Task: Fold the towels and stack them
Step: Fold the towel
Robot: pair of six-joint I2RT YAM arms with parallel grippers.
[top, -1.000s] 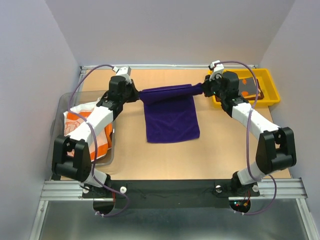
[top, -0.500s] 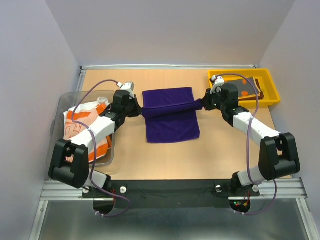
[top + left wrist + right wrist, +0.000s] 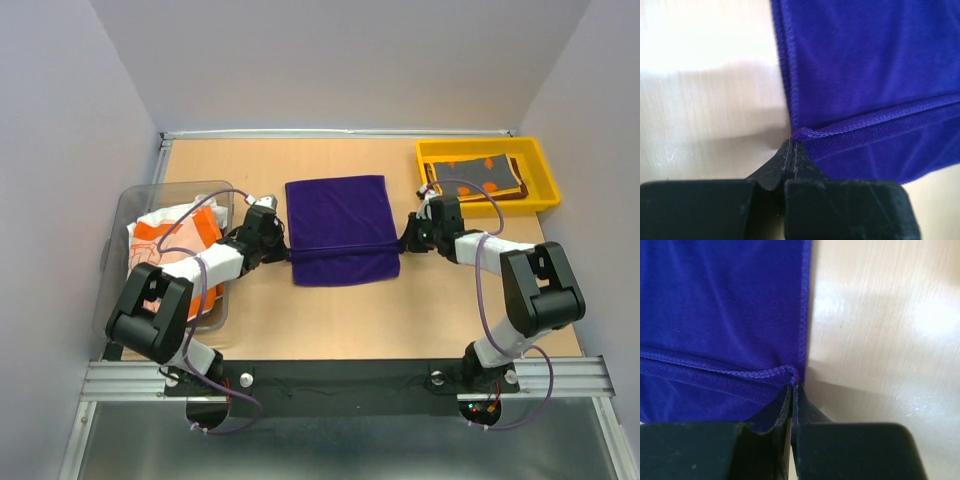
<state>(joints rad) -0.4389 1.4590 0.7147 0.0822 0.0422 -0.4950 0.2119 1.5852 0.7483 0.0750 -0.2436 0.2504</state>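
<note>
A deep purple towel [image 3: 338, 215] lies mid-table, its upper layer folded toward me. The held hem [image 3: 880, 122] crosses the towel a little short of its near edge. My left gripper [image 3: 284, 248] is low at the towel's left side, shut on the hem's left corner [image 3: 801, 133]. Opposite it, my right gripper [image 3: 404, 243] is shut on the hem's right corner [image 3: 789, 372]. In both wrist views the fingertips [image 3: 791, 145] [image 3: 794, 387] pinch the purple cloth just above the tabletop. An orange-and-white patterned towel [image 3: 160, 245] lies crumpled in the clear bin.
The clear plastic bin [image 3: 125, 210] stands at the left, under my left arm. A yellow tray [image 3: 500, 206] at the back right holds a folded dark brown cloth with orange showing [image 3: 480, 178]. Pale walls close in the table on three sides.
Both grippers came down and toward me with the purple towel's hem, from raised at the far side to low near its near edge. The upper layer now reaches over the lower one, its hem still held up.
</note>
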